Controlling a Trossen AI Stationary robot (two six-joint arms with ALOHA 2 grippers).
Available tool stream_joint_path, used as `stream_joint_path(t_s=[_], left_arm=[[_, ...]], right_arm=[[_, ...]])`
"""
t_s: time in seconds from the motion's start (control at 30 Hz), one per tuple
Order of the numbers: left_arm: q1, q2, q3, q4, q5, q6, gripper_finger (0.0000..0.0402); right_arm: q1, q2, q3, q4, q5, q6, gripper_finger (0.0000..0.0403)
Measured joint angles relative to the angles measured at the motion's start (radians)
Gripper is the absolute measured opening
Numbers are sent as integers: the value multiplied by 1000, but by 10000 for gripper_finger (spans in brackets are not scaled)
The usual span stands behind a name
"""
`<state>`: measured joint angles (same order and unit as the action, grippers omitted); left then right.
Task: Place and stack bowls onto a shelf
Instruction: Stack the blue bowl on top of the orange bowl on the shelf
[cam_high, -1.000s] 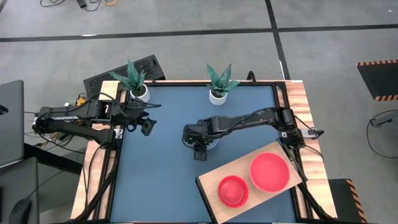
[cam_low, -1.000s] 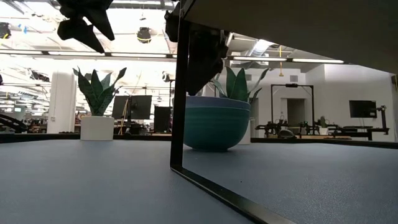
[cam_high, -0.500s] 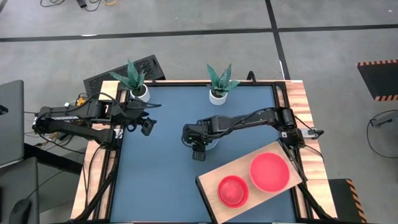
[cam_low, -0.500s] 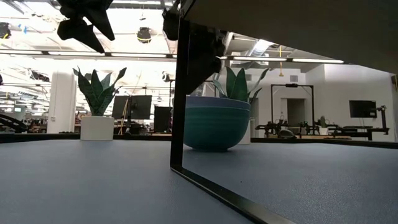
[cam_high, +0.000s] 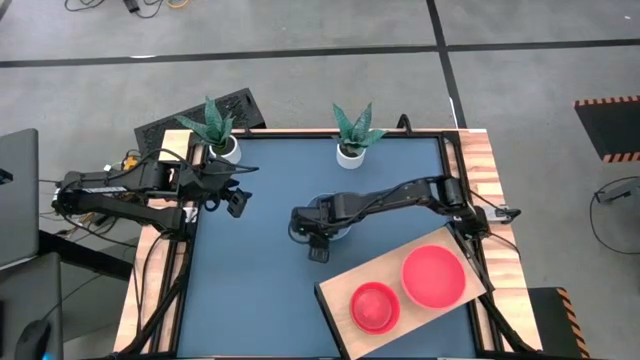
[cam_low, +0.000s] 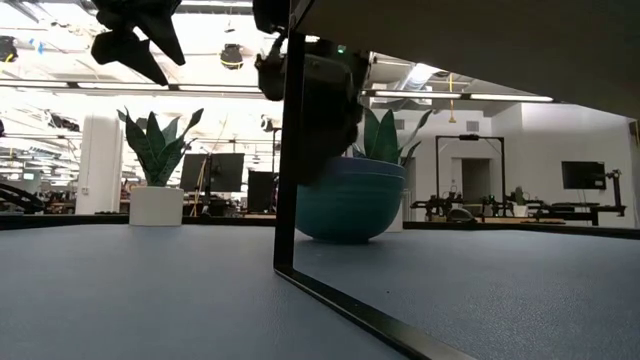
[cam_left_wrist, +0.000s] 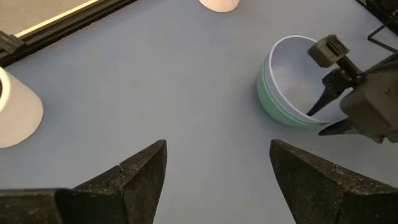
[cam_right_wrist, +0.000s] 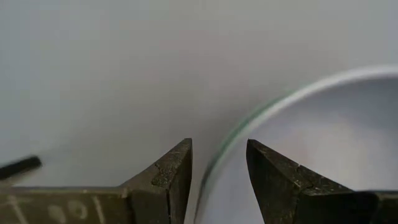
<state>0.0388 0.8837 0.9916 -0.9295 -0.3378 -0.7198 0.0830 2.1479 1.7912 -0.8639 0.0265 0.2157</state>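
Note:
A teal-green bowl (cam_high: 338, 226) with a pale blue inside stands upright on its base mid-table, also in the low view (cam_low: 355, 205) and the left wrist view (cam_left_wrist: 283, 81). My right gripper (cam_high: 312, 228) points down at its left rim, open. One finger stands inside the bowl and one outside (cam_right_wrist: 219, 155), with the rim (cam_right_wrist: 267, 106) running between them and a gap on both sides. My left gripper (cam_high: 237, 203) waits open above the table's left side (cam_left_wrist: 217, 162). A red bowl (cam_high: 375, 306) and a larger pink-red bowl (cam_high: 433, 277) sit on the shelf (cam_high: 338, 292).
Two white plant pots stand at the far edge (cam_high: 226, 148) (cam_high: 351, 152). The shelf lies slantwise across the near right corner; in the low view its dark leg (cam_low: 285, 180) rises in front of the bowl. Bare blue mat (cam_high: 260, 280) lies between the arms.
My right gripper has come down and slightly toward the table's left, so its fingers now straddle the teal bowl's rim. The bowl has stayed where it was.

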Motion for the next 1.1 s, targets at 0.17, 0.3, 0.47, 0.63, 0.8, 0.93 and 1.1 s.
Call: stream_joint_path(t_s=[0.17,0.3,0.47,0.63,0.8,0.93,1.1], left_arm=[[0,0,0,0,0,0,269],[0,0,0,0,0,0,269],[0,0,0,0,0,1,269],[0,0,0,0,-1,1,269],[0,0,0,0,-1,0,269],[0,0,0,0,-1,0,269],[0,0,0,0,-2,-1,269]], right_arm=[[7,-15,-1,9,-1,-11,158],[4,-46,2,13,0,-9,144],[-5,-42,-1,-2,-1,-6,123],[-7,-34,0,-2,-2,-6,103],[-7,-34,0,-6,-2,-3,73],[-7,-37,2,0,10,-4,28],[-2,-38,2,0,10,20,28]])
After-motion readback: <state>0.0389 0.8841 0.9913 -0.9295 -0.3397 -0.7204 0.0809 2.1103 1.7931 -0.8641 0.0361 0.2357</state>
